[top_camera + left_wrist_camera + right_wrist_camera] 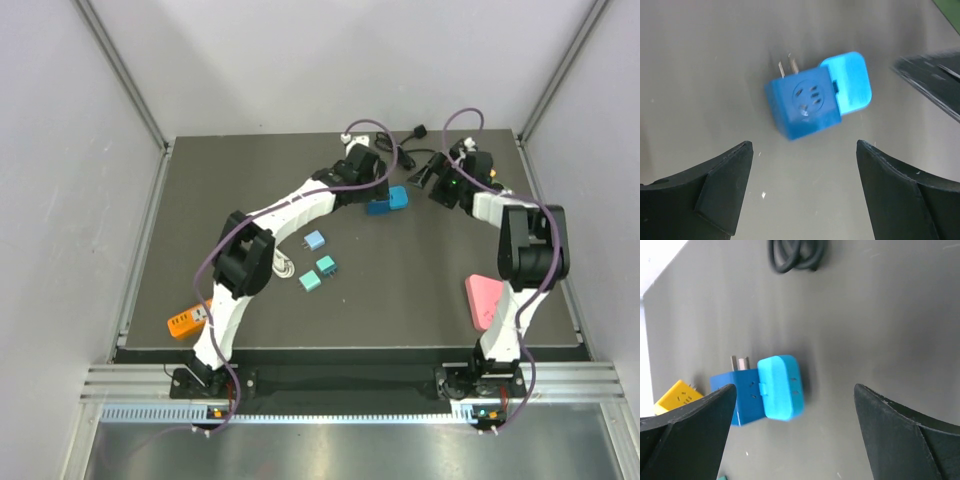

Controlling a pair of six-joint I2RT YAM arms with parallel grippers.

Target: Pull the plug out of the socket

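As it lies, dark-blue plug, 2 prongs

Open table surrounds blue adapter; cable beyond.

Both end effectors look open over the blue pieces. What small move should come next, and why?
Probably lower the left end effector and close it on the dark blue adapter. It is open and empty, and the light blue plug looks joined to that adapter, which lies loose and needs bracing.
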